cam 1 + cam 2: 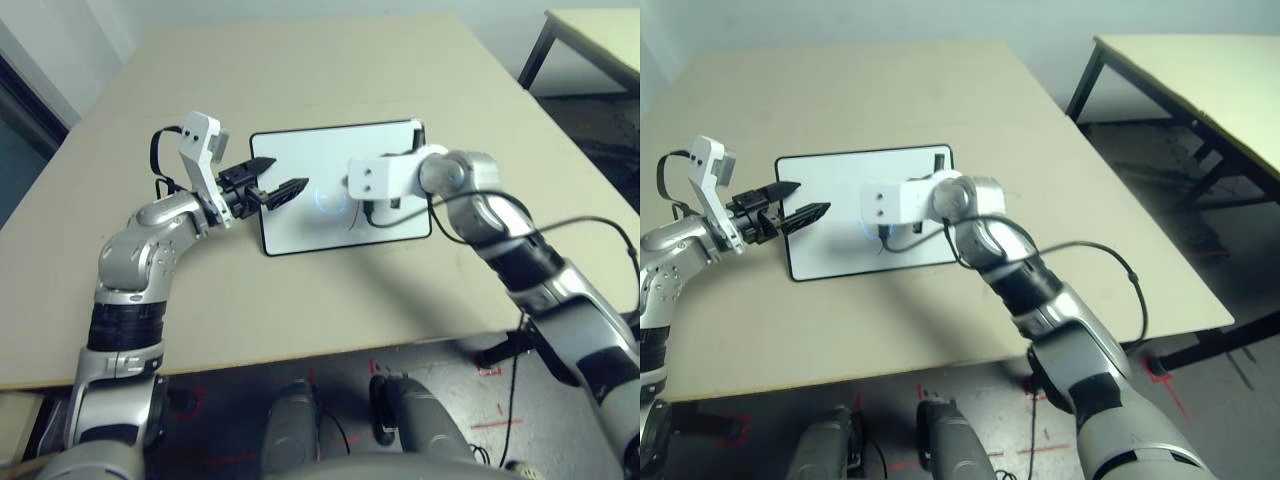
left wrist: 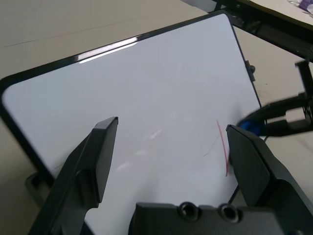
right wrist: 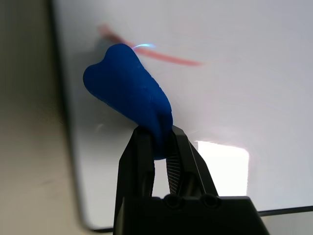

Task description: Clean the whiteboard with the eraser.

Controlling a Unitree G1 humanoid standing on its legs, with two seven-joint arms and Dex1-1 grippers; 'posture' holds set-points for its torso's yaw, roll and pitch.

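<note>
Eraser: soft, bright blue block, squashed where right gripper pinches its end. Left gripper spread over whiteboard.

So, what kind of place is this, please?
Probably a robotics lab or test room, not a home. A plain beige table bears just a whiteboard, a second bare table stands nearby, and red tape marks show on the floor.

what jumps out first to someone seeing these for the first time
The bright blue eraser, pinched in the right gripper, its tip at a red stroke on the whiteboard. Next, the left gripper with its jaws open over the board's left side.
</note>
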